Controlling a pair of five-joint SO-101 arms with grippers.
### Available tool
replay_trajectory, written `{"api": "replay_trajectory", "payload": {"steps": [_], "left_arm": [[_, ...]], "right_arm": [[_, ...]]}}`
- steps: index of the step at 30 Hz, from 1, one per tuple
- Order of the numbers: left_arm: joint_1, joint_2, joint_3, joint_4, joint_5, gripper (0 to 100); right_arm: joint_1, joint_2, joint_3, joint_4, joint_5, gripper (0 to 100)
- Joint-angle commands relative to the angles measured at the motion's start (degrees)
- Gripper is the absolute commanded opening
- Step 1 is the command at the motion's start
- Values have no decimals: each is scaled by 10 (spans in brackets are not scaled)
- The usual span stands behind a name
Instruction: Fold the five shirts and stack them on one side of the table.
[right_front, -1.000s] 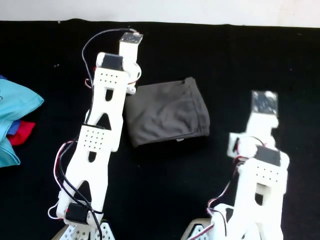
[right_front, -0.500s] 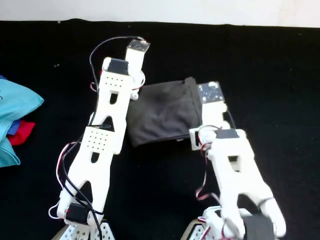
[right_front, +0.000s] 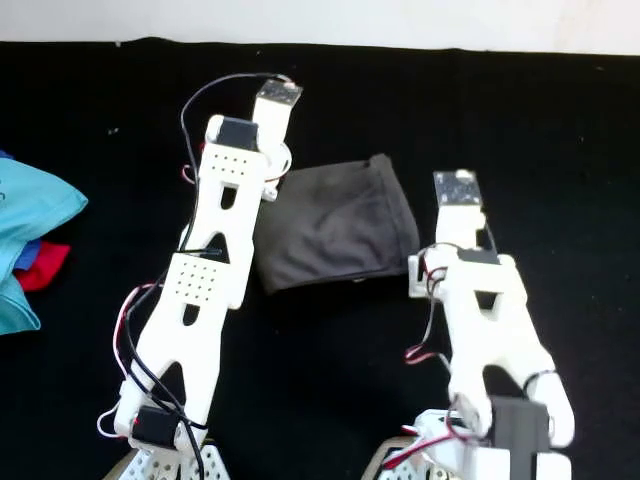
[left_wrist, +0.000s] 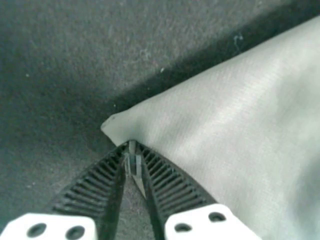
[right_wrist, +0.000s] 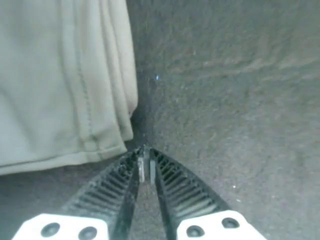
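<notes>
A folded dark grey shirt lies flat on the black table at mid-centre. My left arm stretches along the shirt's left side. Its gripper is shut, with the tips touching the edge beside a corner of the shirt. My right arm stands at the shirt's right side. The right gripper is also shut. Its tips rest on the black cloth just off the layered corner of the shirt, with nothing between them.
A loose heap of shirts lies at the table's left edge, teal on top and red and blue beneath. The black tablecloth ends at a white strip along the far edge.
The right arm swung in from the right to the shirt's right edge, then eased back slightly. The left arm shifted a little right at the shirt's left corner. The shirt stayed put.
</notes>
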Motion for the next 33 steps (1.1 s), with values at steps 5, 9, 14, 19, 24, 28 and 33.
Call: {"api": "replay_trajectory", "payload": {"steps": [5, 9, 14, 19, 24, 28, 33], "left_arm": [[5, -46, -2, -15, 4, 8], [5, -22, -6, -41, 4, 8], [5, 0, -6, -38, 4, 8], [0, 1, -6, -38, 4, 8], [0, 2, -4, -30, 4, 8], [0, -2, -7, -29, 4, 8], [5, -47, -7, 11, 5, 8]], "right_arm": [[-30, -145, -69, 16, -27, 6], [-87, -73, -97, 15, -30, 6], [-85, 95, -159, 3, -27, 6], [-34, 215, -220, 7, -27, 6], [17, 225, -236, 7, -26, 6], [22, 183, -233, 20, -26, 6], [21, 87, -238, 65, -29, 6]]}}
